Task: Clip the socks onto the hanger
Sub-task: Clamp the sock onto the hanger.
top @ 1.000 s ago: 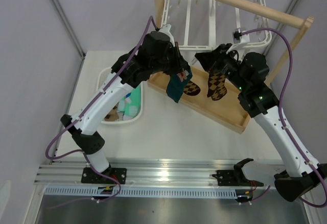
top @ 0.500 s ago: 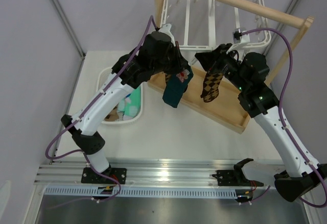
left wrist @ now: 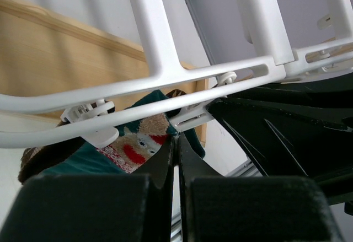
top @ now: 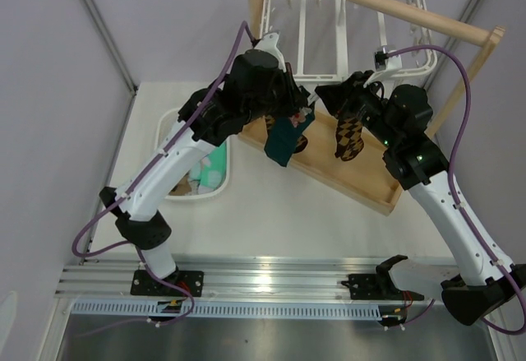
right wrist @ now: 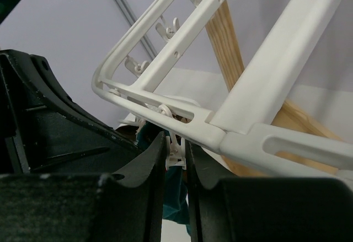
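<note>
Pale bench (top: 271,213) from above: I see the hanger (top: 316,75) on a wooden stand (top: 386,4), with a teal sock (top: 283,141) and an argyle sock (top: 349,137) dangling beneath. Left wrist: the left claw (left wrist: 176,143) is pressed together at the teal sock. Right wrist: the right claw (right wrist: 175,144) pinches a white clip (right wrist: 175,156).

1. A light wooden stand (top: 386,3) rises at the far side of the table, its round rod running slantwise between two uprights.
2. The stand's base is a shallow wooden tray (top: 362,182), set at an angle to the table edge.
3. A white oval mesh basket (top: 201,198) sits just left of the tray.
4. The white table (top: 288,221) carries all of this.
5. A ribbed aluminium rail (top: 271,279) runs along the near edge.
6. Pale lavender walls (top: 49,90) close in the scene.
</note>
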